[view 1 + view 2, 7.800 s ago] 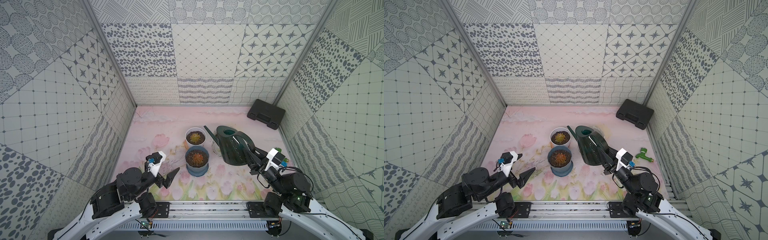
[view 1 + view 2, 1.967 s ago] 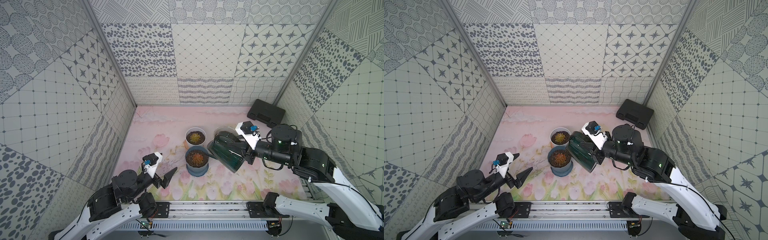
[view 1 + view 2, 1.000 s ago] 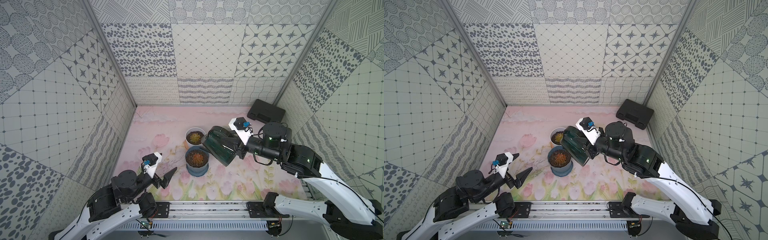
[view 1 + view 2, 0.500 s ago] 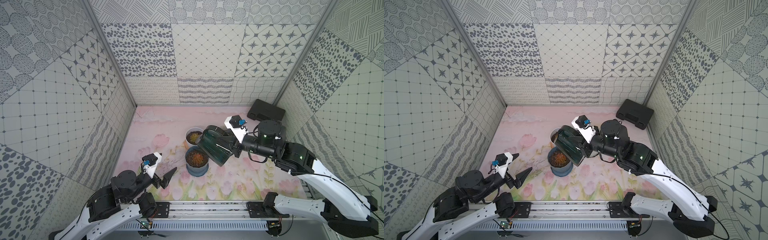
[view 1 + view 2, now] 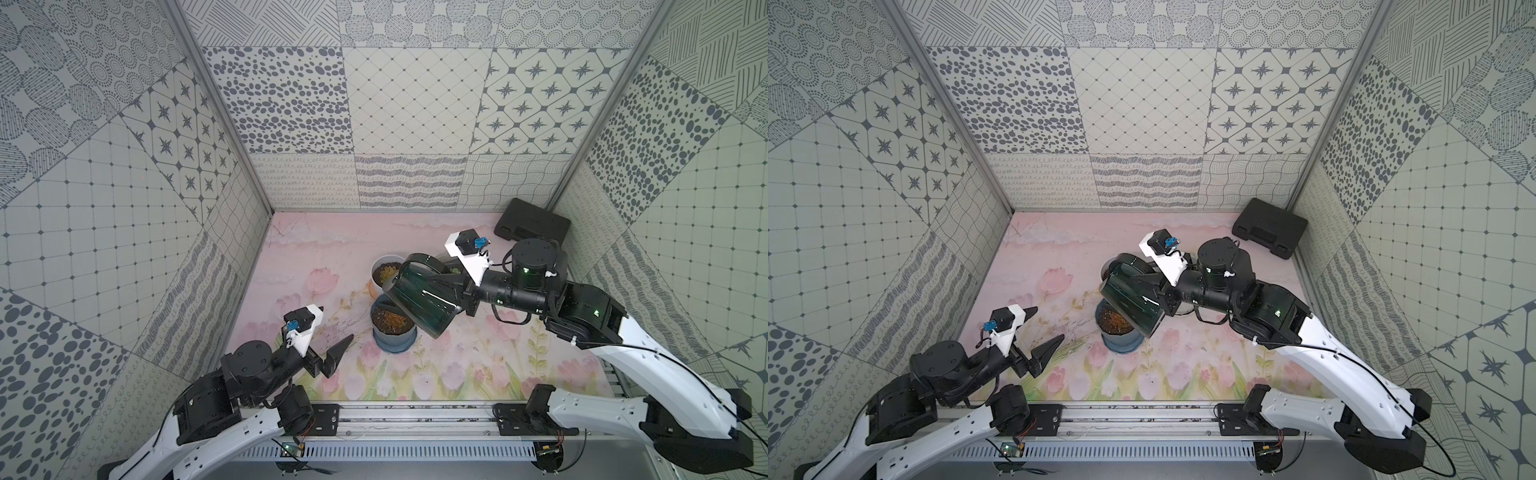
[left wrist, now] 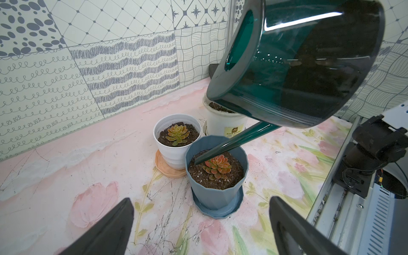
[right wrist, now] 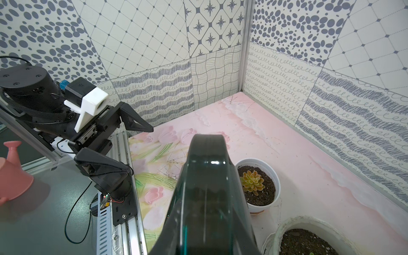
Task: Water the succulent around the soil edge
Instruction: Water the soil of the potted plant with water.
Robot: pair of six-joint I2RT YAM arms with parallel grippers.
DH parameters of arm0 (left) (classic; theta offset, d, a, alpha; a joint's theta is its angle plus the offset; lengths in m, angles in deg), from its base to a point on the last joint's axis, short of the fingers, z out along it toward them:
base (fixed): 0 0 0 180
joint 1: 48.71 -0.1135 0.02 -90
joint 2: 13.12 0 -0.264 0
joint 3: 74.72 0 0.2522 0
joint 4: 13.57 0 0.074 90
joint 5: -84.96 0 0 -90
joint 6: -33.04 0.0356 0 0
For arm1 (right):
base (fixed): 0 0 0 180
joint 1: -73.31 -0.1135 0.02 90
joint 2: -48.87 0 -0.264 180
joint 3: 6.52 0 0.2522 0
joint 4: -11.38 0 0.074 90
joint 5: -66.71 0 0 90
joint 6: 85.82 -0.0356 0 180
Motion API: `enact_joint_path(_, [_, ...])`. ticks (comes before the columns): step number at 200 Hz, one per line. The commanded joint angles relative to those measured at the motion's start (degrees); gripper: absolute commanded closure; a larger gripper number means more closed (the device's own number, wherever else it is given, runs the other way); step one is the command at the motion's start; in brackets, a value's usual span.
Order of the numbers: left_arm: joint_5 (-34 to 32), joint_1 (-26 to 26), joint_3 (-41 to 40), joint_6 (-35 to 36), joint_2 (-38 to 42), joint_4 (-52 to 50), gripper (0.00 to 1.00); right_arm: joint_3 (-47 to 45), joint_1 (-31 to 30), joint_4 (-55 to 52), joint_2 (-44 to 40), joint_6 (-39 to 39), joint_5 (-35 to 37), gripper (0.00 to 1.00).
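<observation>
Left arm first: your left gripper [image 5: 1047,324] hovers well above the near-left part of the flowered mat [image 5: 457,374], its two dark fingers [image 6: 110,229] spread wide with nothing between them, pointed toward the pots and well apart from them. Moving right, the blue pot [image 6: 215,192] stands upright on its blue saucer [image 6: 220,213] near the middle of the mat, with the reddish succulent [image 6: 216,167] at the centre of its soil. Just behind it on the far side sits a white pot [image 6: 176,152] on a peach saucer, holding a yellow-green succulent [image 6: 177,134]; the two pots are touching or nearly so. The dark green watering can [image 5: 419,299] hangs in the air above and to the right of the blue pot, tipped down toward the left. Its thin spout [image 6: 231,143] slants into the blue pot and ends over the soil close to the rim, beside the rosette and not on it; you cannot tell whether the tip touches the soil. A larger white tub of soil [image 6: 225,125] stands behind the can. Your right gripper [image 5: 459,291] is clamped on the can's handle end, carrying it. A black case [image 5: 532,226] lies in the far-right corner.
</observation>
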Motion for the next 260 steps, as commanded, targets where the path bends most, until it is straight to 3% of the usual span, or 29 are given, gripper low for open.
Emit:
enact_joint_path(1, [1.08, -0.06, -0.37, 0.68, 0.33, 1.03, 0.01, 0.53, -0.41, 5.86, -0.79, -1.33, -1.58, 1.00])
enact_joint_path(260, [0.82, -0.06, -0.37, 0.65, 0.49, 1.03, 0.02, 5.24, -0.39, -7.24, -2.54, -1.52, -2.72, 1.00])
